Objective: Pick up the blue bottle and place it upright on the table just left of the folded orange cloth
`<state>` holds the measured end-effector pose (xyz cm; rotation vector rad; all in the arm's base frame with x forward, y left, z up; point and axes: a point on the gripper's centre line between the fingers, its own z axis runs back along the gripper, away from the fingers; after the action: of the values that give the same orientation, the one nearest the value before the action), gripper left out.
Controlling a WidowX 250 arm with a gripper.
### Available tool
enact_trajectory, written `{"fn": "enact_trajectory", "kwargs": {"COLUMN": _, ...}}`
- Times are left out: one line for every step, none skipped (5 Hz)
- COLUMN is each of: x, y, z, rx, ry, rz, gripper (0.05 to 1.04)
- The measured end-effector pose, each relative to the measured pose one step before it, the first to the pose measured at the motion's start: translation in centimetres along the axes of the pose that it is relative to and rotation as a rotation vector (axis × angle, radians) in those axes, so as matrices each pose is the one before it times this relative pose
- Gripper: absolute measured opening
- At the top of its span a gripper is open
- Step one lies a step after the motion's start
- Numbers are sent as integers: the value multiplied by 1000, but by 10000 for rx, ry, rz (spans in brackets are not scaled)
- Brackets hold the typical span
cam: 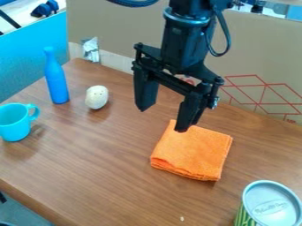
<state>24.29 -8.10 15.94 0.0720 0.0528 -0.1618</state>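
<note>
taking the view as a clock face, nearest is a green-sided can [272, 205] with a silvery lid, upright at about half past four, with a small pale speck [182, 218] on the counter [112, 165] near six. past them, at five o'clock, an orange cloth [191, 154] lies folded flat in a square, its stacked layers showing along the near edge. the claw [163, 118] hangs down near the middle, its fingers spread wide with nothing between them; in the view, its right-hand fingertip overlaps the cloth's far corner, though i can't tell how high above it sits. the cloth looks soft and low, so a sound pinch would likely need the fingers centred over it, both tips low around a raised bit of fabric, closing gently without scraping the wood. a light blue mug [15, 126] stands near nine o'clock, handle toward the middle. a speckled, egg-shaped thing [96, 97] rests between nine and ten, with a blue bottle [56, 81] upright at ten. at the back, a cardboard wall [259, 70] bears red lines.
</note>
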Motion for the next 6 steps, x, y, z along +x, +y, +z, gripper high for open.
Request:
{"fn": "enact_trajectory", "kwargs": {"x": -62, "y": 179, "z": -584, "rx": 39, "ry": 231, "rz": 48, "gripper": 1001}}
{"fn": "enact_trajectory", "kwargs": {"x": 397, "y": 3516, "z": -945, "rx": -47, "ry": 25, "rz": 655, "gripper": 1001}}
{"fn": "enact_trajectory", "kwargs": {"x": 566, "y": 4341, "z": -608, "rx": -126, "ry": -298, "rz": 719, "gripper": 1001}}
{"fn": "enact_trajectory", "kwargs": {"x": 398, "y": 2028, "z": -622, "rx": 284, "ry": 39, "rz": 250, "gripper": 1001}}
{"fn": "enact_trajectory", "kwargs": {"x": 286, "y": 2511, "z": 604, "rx": 156, "ry": -69, "rz": 465, "gripper": 1001}}
{"fn": "enact_trajectory", "kwargs": {"x": -229, "y": 2456, "z": 909, "rx": 128, "ry": -37, "rz": 513, "gripper": 1001}}
